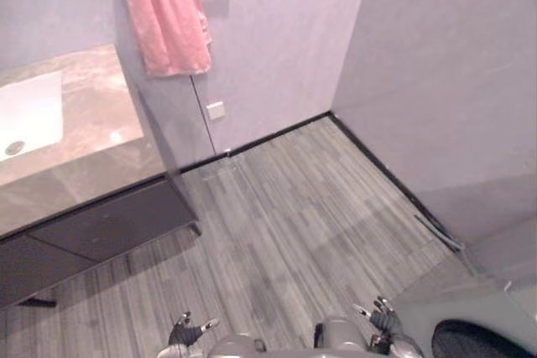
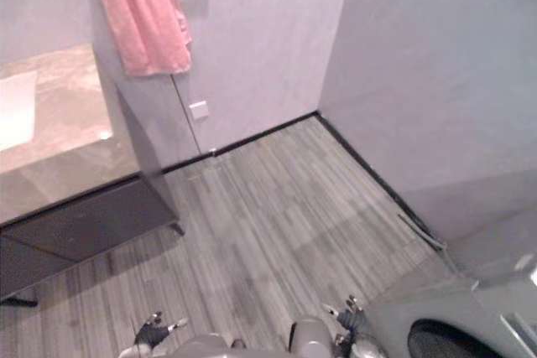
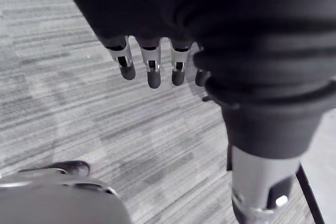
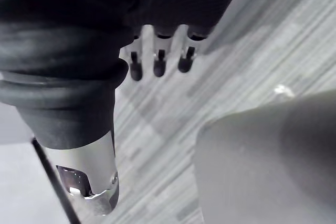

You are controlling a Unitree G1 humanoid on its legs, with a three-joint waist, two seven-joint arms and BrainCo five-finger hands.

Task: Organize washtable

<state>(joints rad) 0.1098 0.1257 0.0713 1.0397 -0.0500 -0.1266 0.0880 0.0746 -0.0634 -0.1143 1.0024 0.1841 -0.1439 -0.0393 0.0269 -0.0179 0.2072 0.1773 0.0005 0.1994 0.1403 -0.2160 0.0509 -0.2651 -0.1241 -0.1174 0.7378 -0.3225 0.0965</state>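
Left hand [image 1: 186, 330] and right hand [image 1: 383, 319] hang empty, fingers relaxed, above the floor [image 1: 294, 232]; washtable [image 1: 92, 119] and pink towel [image 1: 164, 14] well ahead of the left.

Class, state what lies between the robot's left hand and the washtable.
Bare grey plank floor, seen in the left eye view between the left hand and the washtable.

Right hand [image 4: 159, 51]: dark ribbed cover, fingers [image 4: 185, 59] straight and relaxed, hanging over the grey striped floor [image 4: 157, 124]. Thumb [image 4: 86, 177] stands apart from them. Black skirting [image 4: 67, 204] runs along the floor's edge beside a pale wall [image 4: 18, 192].
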